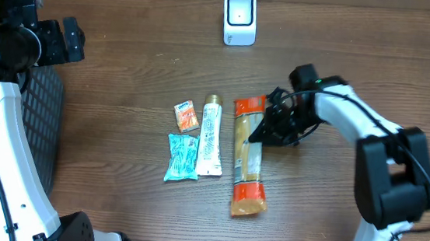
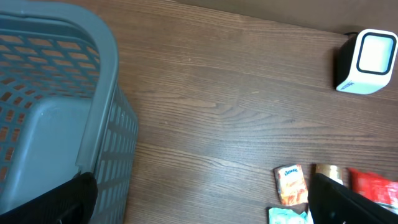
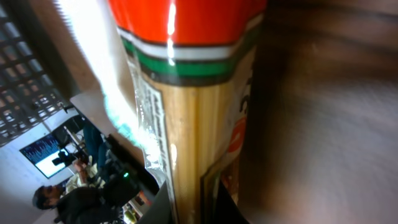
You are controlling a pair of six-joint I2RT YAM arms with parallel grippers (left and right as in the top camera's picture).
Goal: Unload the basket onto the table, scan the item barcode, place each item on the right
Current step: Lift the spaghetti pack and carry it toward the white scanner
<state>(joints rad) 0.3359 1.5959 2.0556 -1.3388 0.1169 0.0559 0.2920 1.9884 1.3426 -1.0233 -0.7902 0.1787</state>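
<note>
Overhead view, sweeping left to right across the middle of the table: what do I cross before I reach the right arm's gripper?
grey basket → teal packet → white tube → spaghetti pack → right gripper

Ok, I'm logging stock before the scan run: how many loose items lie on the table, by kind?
spaghetti packet: 1
white tube: 1
orange sachet: 1
teal packet: 1
Total: 4
</note>
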